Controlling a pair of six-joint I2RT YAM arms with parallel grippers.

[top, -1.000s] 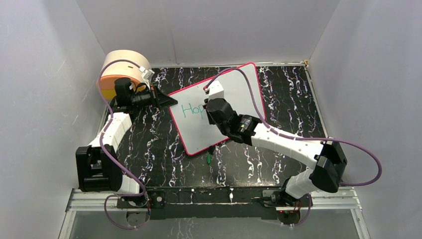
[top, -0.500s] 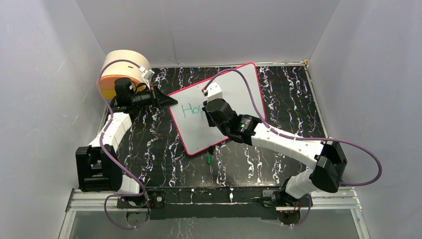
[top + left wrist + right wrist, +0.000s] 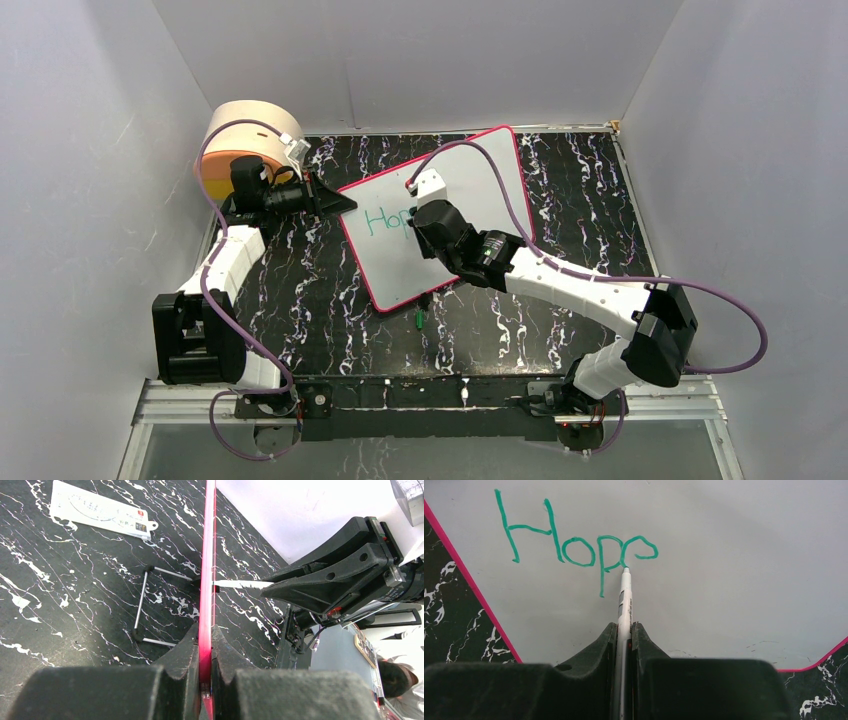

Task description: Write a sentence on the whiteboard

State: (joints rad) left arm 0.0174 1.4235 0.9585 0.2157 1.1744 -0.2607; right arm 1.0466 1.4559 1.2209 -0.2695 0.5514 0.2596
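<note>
While left gripper (image 3: 205, 630) clamps pink-rimmed whiteboard (image 3: 734, 555), right gripper (image 3: 624, 627) grips pen (image 3: 625, 595), tip on teal sentence (image 3: 601, 555): "Hope".

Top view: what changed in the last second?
Right tool, shut on the slim white marker pen, edged slightly lower and nearer over the large pink-rimmed white whiteboard. Left tool stays clamped on its rim; board and teal handwritten lettering unmoved.

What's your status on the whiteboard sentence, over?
Left gripper shut on edge of pink-rimmed white whiteboard. Right gripper shut on white marker pen, tip on board. Teal-green sentence reads "Hop", "e" partly drawn. Nothing blocking the pen.
</note>
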